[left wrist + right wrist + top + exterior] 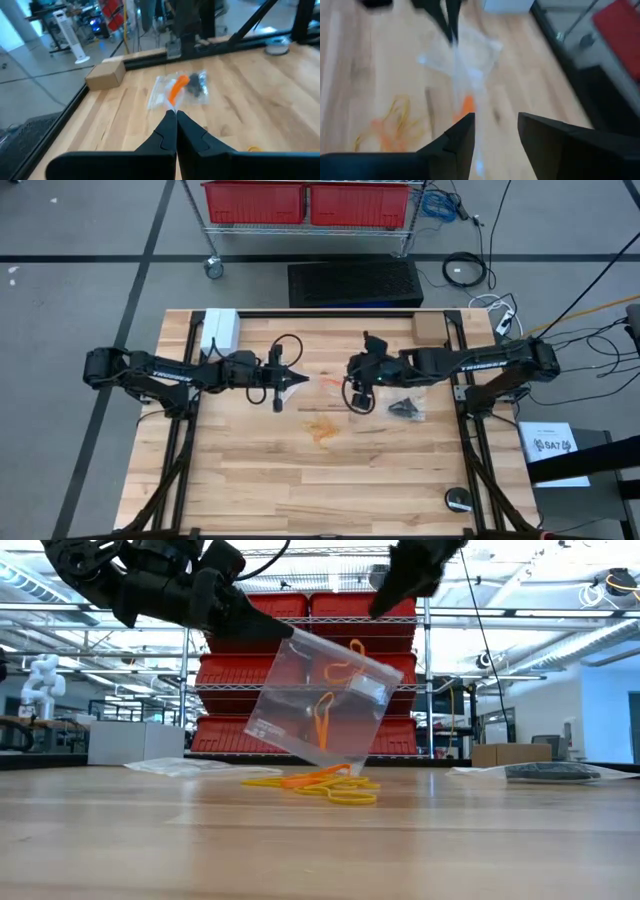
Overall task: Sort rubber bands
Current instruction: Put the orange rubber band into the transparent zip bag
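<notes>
A clear plastic bag [320, 700] hangs tilted between both grippers, with orange rubber bands [322, 718] inside it. My left gripper [280, 630] is shut on the bag's upper corner. My right gripper [495, 130] is open, above and just right of the bag, fingers apart from it. Loose yellow and orange rubber bands [320, 428] lie in a pile on the table under the bag [325, 380]. In the left wrist view the bag [167, 92] hangs just past my shut fingers [176, 114]. My left gripper pinches the clear bag's upper corner [290, 637] between its two fingertips, coming level from the table's left side. The bag hangs tilted below the fingers. Its lowest corner [330, 765] is close over the pile; whether it touches, I cannot tell.
A second clear bag holding black bands [405, 408] lies on the table's right part. A flat clear bag [180, 766] and a white box [220, 330] sit at the far left, a cardboard box [428, 328] at the far right, a black round object [459, 500] near the right front corner.
</notes>
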Robot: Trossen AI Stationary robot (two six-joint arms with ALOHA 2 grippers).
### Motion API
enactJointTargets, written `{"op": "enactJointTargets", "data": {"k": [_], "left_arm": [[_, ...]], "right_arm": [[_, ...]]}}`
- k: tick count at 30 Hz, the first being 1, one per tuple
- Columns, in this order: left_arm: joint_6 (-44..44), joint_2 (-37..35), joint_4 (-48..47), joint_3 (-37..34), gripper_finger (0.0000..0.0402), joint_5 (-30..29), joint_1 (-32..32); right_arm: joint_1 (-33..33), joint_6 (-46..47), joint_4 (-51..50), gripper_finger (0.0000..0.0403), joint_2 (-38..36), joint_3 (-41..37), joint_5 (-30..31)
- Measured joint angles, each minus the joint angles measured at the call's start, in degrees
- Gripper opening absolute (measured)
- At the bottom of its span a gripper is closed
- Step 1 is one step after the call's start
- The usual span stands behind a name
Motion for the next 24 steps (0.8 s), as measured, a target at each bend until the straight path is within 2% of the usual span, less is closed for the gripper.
{"op": "enactJointTargets", "data": {"k": [3,5,7,20,22,24], "left_arm": [[-1.0,0.0,0.8,0.0,0.0,2.2,0.0],[-1.0,0.0,0.7,0.0,0.0,2.4,0.0],[-1.1,0.0,0.6,0.0,0.0,2.4,0.0],[-1.2,0.0,0.6,0.0,0.0,2.5,0.0],[-1.2,0.0,0.6,0.0,0.0,2.5,0.0],[-1.2,0.0,0.8,0.0,0.0,2.4,0.0]], "right_arm": [[0.9,3.3,-8.2,0.0143,-0.4,0.0,-0.4],[1.4,5.1,-12.9,0.0144,-0.4,0.0,-3.0],[1.5,6.6,-14.7,0.0144,-0.5,-0.4,-4.3],[1.3,7.1,4.1,0.0142,-0.8,-15.3,-2.5],[1.0,7.1,7.8,0.0131,-0.8,-16.5,-2.5],[1.1,6.1,10.4,0.0103,-0.7,-16.7,-2.6]]}}
